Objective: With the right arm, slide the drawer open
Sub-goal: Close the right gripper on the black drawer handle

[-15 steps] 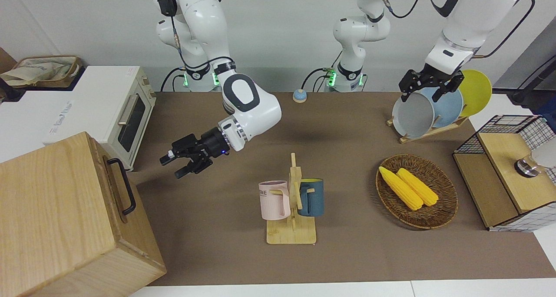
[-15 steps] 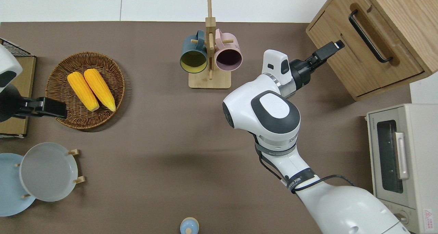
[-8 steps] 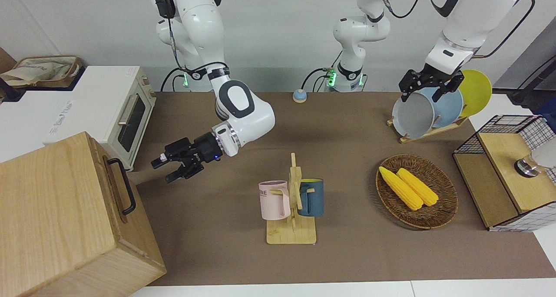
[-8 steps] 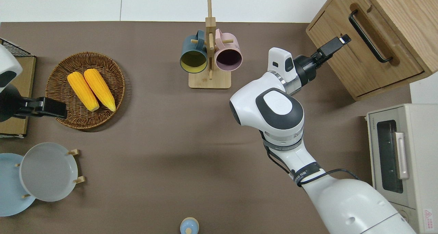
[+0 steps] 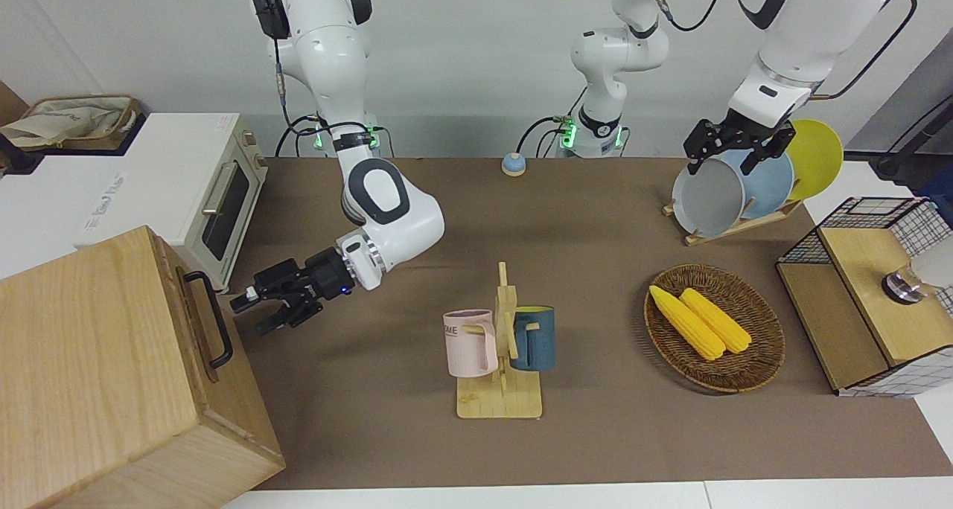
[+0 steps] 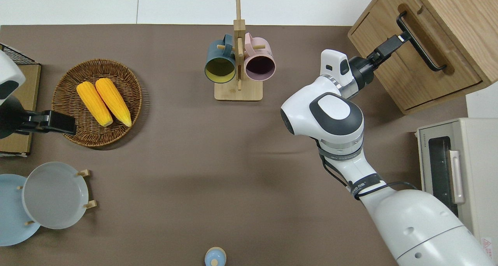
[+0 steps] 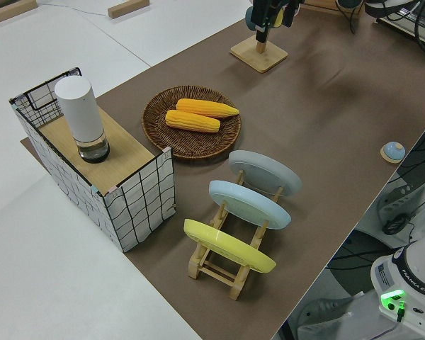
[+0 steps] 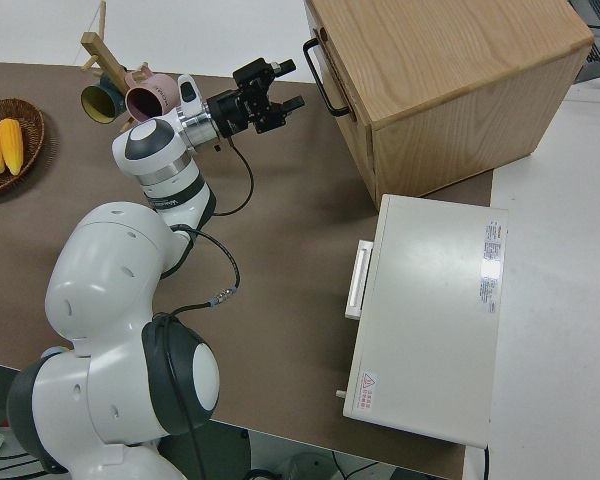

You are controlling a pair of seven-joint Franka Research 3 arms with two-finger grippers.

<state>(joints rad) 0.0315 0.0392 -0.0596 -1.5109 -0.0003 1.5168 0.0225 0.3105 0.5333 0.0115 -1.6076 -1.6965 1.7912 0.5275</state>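
The big pale-wood cabinet (image 5: 89,367) stands at the right arm's end of the table. Its drawer (image 6: 408,69) is shut, and the black bar handle (image 5: 214,321) faces the table's middle. The handle also shows in the overhead view (image 6: 422,44) and the right side view (image 8: 320,85). My right gripper (image 5: 252,313) is open with a blue light on it. It points at the handle, with its fingertips (image 6: 402,36) just short of the bar's end farther from the robots. It also shows in the right side view (image 8: 283,86). The left arm is parked.
A white toaster oven (image 5: 216,196) stands beside the cabinet, nearer to the robots. A mug rack (image 5: 499,345) with a pink and a blue mug stands mid-table. A corn basket (image 5: 715,327), a plate rack (image 5: 737,189) and a wire-grid box (image 5: 871,293) are toward the left arm's end.
My right gripper has moved steadily toward the cabinet, from over the open table to just at the drawer handle. It stayed open. The left arm has not moved.
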